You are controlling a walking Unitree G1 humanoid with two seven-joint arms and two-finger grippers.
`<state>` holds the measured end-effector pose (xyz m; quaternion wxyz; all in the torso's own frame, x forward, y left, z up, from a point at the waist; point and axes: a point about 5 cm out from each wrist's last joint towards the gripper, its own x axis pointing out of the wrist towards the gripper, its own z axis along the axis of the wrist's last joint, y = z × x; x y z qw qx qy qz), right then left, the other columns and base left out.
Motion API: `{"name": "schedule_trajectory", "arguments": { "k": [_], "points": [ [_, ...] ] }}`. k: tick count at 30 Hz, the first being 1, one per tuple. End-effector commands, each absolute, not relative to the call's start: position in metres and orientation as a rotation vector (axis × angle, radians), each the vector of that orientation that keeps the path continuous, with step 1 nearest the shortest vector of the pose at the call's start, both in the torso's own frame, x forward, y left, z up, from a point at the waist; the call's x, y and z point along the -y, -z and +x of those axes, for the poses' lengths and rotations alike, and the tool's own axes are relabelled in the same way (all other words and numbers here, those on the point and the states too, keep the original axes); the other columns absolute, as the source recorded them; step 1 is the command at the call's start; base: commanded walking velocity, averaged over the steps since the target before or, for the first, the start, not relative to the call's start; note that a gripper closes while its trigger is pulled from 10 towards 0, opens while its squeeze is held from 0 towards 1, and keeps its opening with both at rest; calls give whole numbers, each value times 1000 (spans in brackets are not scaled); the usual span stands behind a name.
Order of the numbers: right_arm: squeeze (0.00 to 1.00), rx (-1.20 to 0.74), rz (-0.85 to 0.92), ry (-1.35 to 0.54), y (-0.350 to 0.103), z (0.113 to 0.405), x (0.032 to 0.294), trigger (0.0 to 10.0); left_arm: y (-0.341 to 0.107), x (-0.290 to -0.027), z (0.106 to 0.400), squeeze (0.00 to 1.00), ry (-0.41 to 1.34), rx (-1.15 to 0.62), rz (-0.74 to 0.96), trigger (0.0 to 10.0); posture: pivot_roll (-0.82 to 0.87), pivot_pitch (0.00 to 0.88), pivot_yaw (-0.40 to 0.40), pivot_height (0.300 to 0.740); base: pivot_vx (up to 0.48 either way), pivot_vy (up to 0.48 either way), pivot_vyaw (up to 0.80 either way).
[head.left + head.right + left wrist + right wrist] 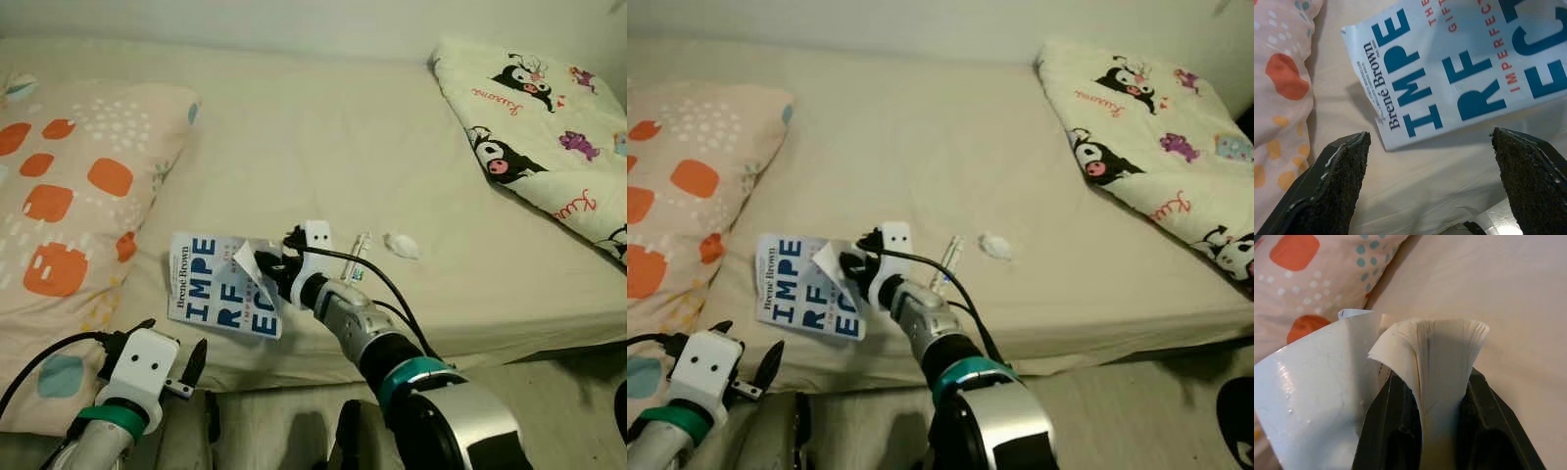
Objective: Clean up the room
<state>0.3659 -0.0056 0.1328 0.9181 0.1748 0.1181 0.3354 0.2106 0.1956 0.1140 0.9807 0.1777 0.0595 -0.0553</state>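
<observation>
A white paperback book [217, 286] with large blue lettering lay near the front edge of the bed [323, 166], just beside the orange-spotted pillow [73, 206]. Its long axis ran roughly across the bed, top end toward the pillow, and its far right corner was lifted off the sheet. The right gripper [263, 266] was clamped on that corner; in the right wrist view the bunched pages [1442, 357] bulged up between the two black fingers [1383, 426], while the cover [1317, 396] curled away to one side. Part of the title was hidden behind the gripper and the bent cover, so only fragments of the blue letters could be read.

The left gripper [174, 370] hovered low before the bed's edge, its fingers [1339, 181] spread wide apart and holding nothing, pointed at the book's top end.

Just beyond the book lay a thin pen-like object [360, 255], too small to identify, and a small crumpled white scrap [401, 245]. A cartoon-print blanket [539, 127] covered the bed's far right corner, cut off by the frame.
</observation>
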Motion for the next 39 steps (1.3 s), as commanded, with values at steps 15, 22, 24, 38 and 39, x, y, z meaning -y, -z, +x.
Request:
{"name": "schedule_trajectory", "arguments": {
  "k": [15, 22, 24, 38, 39],
  "points": [
    [0, -177, 351, -736, -154, 360, -31, 10000, -111, -195, 208, 0, 119, -151, 363, 10000, 272, 187, -118, 590, 0, 0, 0],
    [0, -138, 325, -680, -164, 370, -20, 10000, -111, -195, 210, 0, 121, -147, 364, 10000, 274, 178, -117, 590, 0, 0, 0],
    [0, -132, 323, -661, -166, 373, -16, 10000, -112, -195, 211, 0, 121, -145, 365, 10000, 276, 173, -117, 590, 0, 0, 0],
    [0, -99, 349, -468, -170, 393, 37, 10000, -109, -199, 228, 0, 65, -142, 357, 10000, 223, 112, -101, 590, 0, 0, 0],
    [0, -106, 345, -461, -163, 391, 41, 10000, -105, -201, 230, 0, 41, -160, 348, 10000, 210, 100, -94, 590, 0, 0, 0]
  ]
}}
